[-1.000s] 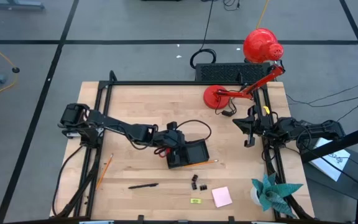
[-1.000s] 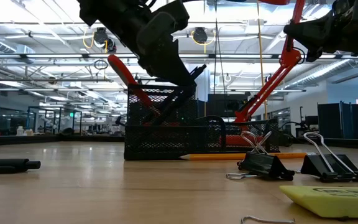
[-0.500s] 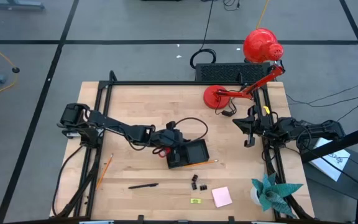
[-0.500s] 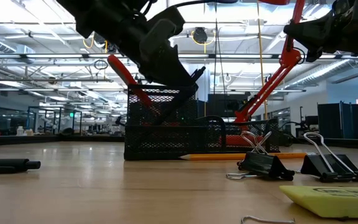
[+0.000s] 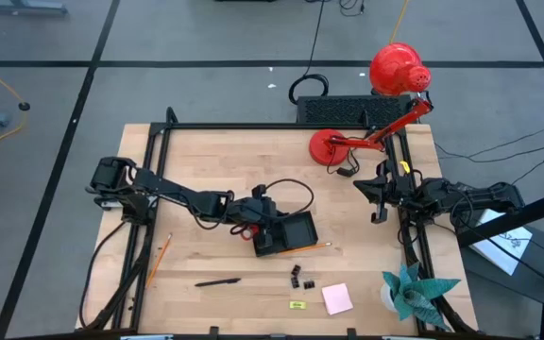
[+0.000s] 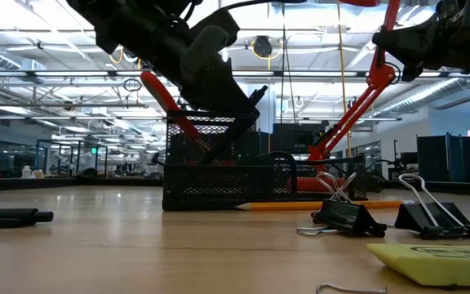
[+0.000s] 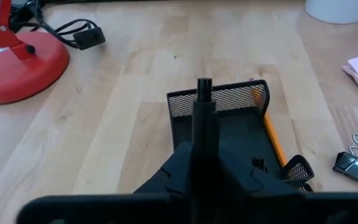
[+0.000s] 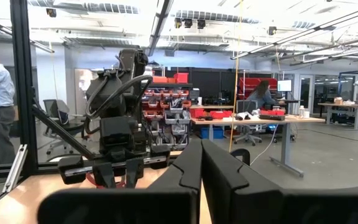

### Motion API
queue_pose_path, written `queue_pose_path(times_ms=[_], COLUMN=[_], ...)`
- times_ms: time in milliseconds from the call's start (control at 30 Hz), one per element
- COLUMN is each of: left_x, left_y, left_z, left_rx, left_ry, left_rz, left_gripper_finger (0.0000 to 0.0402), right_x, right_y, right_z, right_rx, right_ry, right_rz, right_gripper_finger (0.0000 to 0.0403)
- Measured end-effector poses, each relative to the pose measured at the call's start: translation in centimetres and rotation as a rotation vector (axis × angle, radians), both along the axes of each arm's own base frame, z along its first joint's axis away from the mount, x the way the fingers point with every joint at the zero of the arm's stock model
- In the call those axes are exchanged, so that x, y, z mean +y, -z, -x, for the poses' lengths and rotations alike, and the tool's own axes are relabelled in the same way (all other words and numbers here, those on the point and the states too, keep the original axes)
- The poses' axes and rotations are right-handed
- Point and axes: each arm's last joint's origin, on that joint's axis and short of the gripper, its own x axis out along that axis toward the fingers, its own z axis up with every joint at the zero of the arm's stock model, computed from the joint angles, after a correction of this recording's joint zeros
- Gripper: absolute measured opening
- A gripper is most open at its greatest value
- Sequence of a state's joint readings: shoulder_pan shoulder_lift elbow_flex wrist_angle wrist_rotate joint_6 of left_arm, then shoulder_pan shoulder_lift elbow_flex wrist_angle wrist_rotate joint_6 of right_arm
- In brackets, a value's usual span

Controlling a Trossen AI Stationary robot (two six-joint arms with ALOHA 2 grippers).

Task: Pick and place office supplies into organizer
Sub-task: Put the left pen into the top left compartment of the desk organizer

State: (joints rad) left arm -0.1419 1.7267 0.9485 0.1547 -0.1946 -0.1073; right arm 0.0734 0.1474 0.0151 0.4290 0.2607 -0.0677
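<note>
- The left gripper (image 5: pixel 264 225) hung just over the black mesh organizer (image 5: pixel 286 232) near the middle of the table (image 5: pixel 215 161).
- A dark pen (image 7: pixel 202 118) stood between its fingers, but I could not tell if the gripper was gripping it or letting go.
- The red-handled scissors (image 6: pixel 163 96) stuck up out of the organizer, leaning to one side.
- An orange pencil (image 5: pixel 314 247) lay on the table, touching the organizer's side.
- Another pen (image 5: pixel 217 281) and another pencil (image 5: pixel 160 259) lay well apart from the organizer.
- Three black clips (image 5: pixel 301 277), a pink sticky-note pad (image 5: pixel 337 298) and a small yellow-green piece (image 5: pixel 297 305) lay near the table's front edge.
- The right gripper (image 8: pixel 201 163) waited by the table's right edge, with its fingers pressed together and nothing in them.
</note>
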Motion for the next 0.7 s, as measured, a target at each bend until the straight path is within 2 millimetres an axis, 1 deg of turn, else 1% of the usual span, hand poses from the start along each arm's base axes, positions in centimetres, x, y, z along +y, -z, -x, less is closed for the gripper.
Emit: queue_pose_path(times_ms=[133,233,367,500,600,700], left_x=[-0.1,-0.2,-0.2,-0.2,-0.4,-0.7], left_y=[-0.1,-0.2,-0.3,-0.8,-1.8,-3.5], left_z=[0.0,0.0,0.0,0.2,0.3,0.4], left_rx=[-0.012,-0.018,-0.021,-0.023,-0.037,-0.085], left_ry=[0.005,0.017,0.031,0.052,0.080,0.106], left_rz=[0.005,0.004,0.000,0.006,-0.012,-0.037], left_gripper_finger=[0.0097,0.0117,0.0133,0.0141,0.0145,0.0144], right_x=[0.0,0.0,0.0,0.0,0.0,0.0], right_y=[0.0,0.0,0.0,0.0,0.0,0.0], right_z=[0.0,0.0,0.0,0.0,0.0,0.0], right_rx=[0.000,-0.001,0.000,0.000,0.000,0.000], right_ry=[0.000,-0.001,0.000,0.001,0.001,0.001], right_rz=[0.000,-0.002,-0.001,0.004,0.004,0.004], right_gripper_finger=[0.0004,0.0004,0.0004,0.0004,0.0004,0.0004])
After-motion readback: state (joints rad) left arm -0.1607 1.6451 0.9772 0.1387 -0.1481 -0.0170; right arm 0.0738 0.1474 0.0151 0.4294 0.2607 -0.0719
